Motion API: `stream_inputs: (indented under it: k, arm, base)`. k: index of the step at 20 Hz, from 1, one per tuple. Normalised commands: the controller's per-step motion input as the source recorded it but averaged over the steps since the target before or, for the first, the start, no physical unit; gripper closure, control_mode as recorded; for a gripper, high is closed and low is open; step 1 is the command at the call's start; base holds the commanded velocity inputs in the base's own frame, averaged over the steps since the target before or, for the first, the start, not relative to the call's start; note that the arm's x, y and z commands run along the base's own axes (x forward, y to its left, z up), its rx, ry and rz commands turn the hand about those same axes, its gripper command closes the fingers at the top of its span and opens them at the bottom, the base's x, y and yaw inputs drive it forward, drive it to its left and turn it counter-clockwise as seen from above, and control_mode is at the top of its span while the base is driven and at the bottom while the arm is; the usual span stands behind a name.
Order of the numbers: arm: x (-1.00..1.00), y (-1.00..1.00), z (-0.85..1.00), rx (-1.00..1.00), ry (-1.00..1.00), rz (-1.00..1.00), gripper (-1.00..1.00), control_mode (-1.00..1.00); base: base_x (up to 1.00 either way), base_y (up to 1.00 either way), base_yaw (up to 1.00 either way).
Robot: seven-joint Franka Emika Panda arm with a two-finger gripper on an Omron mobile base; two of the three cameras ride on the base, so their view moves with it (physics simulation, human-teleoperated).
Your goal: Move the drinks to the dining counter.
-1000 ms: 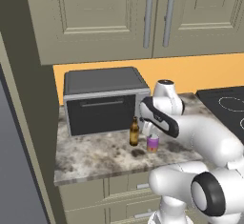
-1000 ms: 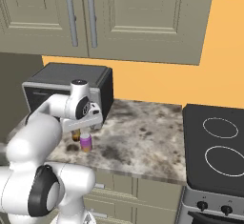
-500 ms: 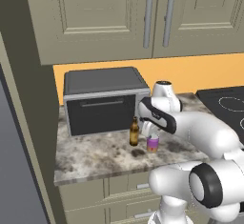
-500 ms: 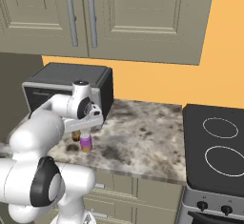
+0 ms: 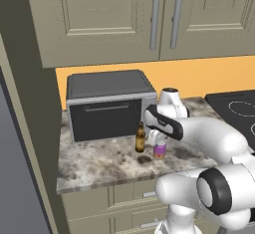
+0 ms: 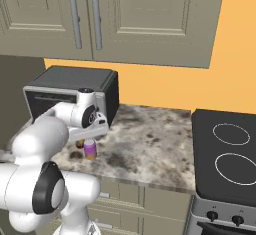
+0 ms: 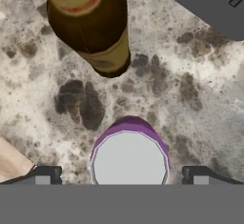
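Observation:
The drinks stand side by side on the marbled counter in front of the microwave. One is a slim brown bottle. To its right is a shorter purple can with a silver top. In the right base view the bottle is mostly hidden behind my arm. My gripper hangs straight above the can, pointing down. It is open, with one fingertip on each side of the can's top and nothing gripped. The dining counter is out of view.
A black and grey microwave stands right behind the drinks. Beige wall cabinets hang overhead. A black stovetop lies to the right. The counter's front edge runs close to the can.
My arm has shifted only slightly over the can. The bottle and the can stand where they were, and the jaws stay open.

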Motion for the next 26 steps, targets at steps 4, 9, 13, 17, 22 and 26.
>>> stream_inputs:
  k: [4,9,13,17,22,26]
  arm:
    - [0.05,0.0,-0.18,0.0,0.0,0.0,-1.0,-1.0]
    - [0.0,0.0,-0.2,0.0,0.0,0.0,-1.0,-1.0]
    - [0.0,0.0,-0.14,0.0,0.0,0.0,-1.0,-1.0]
    - [0.0,0.0,-0.19,0.0,0.0,0.0,-1.0,-1.0]
    - [-0.18,0.05,-0.41,0.0,0.0,0.0,-1.0,-1.0]
    - [-0.45,0.01,-0.48,0.0,0.0,0.0,1.0,-1.0]
  base:
    - [0.0,0.0,0.0]
    - [0.0,0.0,0.0]
    - [0.0,0.0,0.0]
    - [0.0,0.0,0.0]
    - [0.0,0.0,0.0]
    - [0.0,0.0,0.0]
